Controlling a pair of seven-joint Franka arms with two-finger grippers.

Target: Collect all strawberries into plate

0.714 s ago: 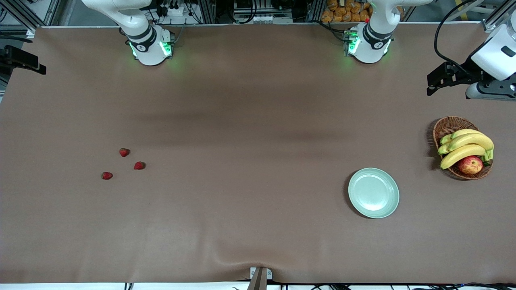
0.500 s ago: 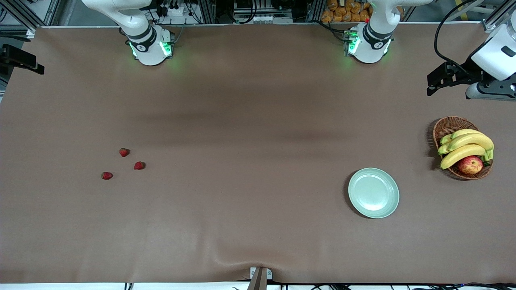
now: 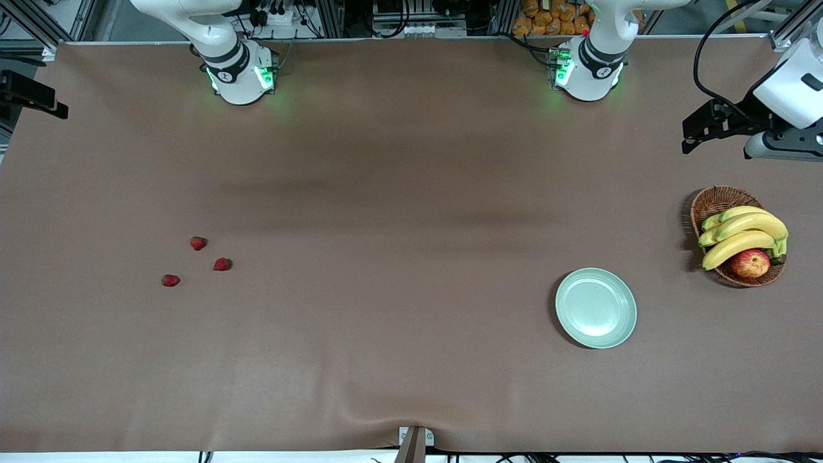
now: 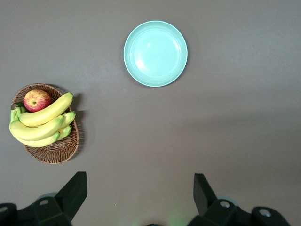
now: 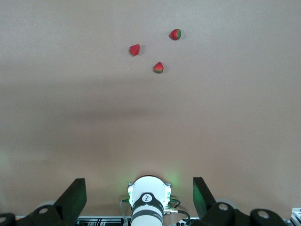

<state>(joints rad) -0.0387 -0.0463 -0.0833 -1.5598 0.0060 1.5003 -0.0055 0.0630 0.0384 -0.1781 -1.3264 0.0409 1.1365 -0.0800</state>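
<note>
Three strawberries [image 3: 198, 243] [image 3: 222, 264] [image 3: 170, 280] lie clustered on the table [image 3: 398, 257] toward the right arm's end. Plate [image 3: 596, 308] sits bare toward the left arm's end, near the banana basket [image 3: 737, 235]. Left gripper [image 4: 140, 188] and right gripper [image 5: 139, 190] hang high, both wide open, holding nothing.

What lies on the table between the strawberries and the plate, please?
Nothing: in the front view only bare brown table separates the strawberries from the plate.
</note>
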